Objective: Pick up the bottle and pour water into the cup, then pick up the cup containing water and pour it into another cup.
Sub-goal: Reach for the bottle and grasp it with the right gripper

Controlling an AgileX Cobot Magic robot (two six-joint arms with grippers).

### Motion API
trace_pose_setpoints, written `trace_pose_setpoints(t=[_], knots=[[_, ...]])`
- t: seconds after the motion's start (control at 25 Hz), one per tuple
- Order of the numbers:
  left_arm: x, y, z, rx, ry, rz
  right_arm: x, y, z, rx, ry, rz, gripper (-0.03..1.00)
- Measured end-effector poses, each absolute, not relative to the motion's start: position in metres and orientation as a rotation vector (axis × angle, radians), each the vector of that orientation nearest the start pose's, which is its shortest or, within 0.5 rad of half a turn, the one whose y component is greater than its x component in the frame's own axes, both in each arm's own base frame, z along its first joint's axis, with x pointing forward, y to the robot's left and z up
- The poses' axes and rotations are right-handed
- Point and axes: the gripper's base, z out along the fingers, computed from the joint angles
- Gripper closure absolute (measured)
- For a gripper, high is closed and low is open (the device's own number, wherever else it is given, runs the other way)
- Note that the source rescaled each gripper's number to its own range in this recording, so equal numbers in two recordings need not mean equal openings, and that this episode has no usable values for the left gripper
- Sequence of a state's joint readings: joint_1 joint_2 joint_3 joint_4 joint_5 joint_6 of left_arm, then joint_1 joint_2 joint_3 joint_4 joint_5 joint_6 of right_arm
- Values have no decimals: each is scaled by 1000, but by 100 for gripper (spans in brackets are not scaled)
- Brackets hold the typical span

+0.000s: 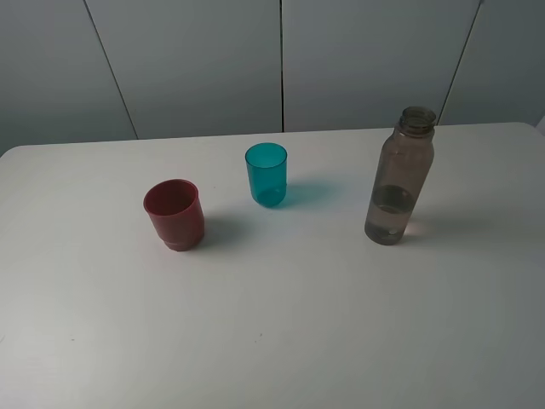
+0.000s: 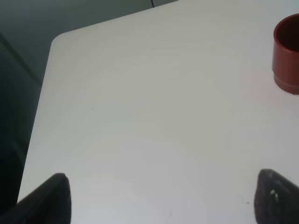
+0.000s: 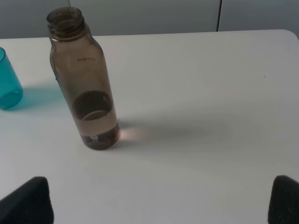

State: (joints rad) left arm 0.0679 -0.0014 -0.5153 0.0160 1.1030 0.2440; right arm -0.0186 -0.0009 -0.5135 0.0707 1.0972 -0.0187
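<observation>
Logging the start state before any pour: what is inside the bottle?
The bottle holds clear liquid in its lower part, visible through the tinted wall; above that it looks empty, and the neck has no cap. Nothing covers its inside.

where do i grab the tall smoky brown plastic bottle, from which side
Probably mid-body on the bottle, above the water, level from the right gripper side: it stands upright and straight-walled, the translucent teal cup apart on its other side.

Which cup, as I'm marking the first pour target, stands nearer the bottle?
The teal cup, slim and translucent: it stands between the bottle and the squat, opaque red cup, which sits farther to the left of the high view.
</observation>
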Motion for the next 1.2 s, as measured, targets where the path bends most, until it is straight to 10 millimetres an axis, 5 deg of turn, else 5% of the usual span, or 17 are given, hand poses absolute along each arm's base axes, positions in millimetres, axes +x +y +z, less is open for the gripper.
trace_pose_setpoints(t=[0.96, 1.2], knots=[[-9, 1, 278, 181, 2069, 211, -8, 6, 278, -5, 2068, 58, -3], [-9, 1, 278, 181, 2069, 211, 28, 5, 284, 8, 2242, 74, -3]])
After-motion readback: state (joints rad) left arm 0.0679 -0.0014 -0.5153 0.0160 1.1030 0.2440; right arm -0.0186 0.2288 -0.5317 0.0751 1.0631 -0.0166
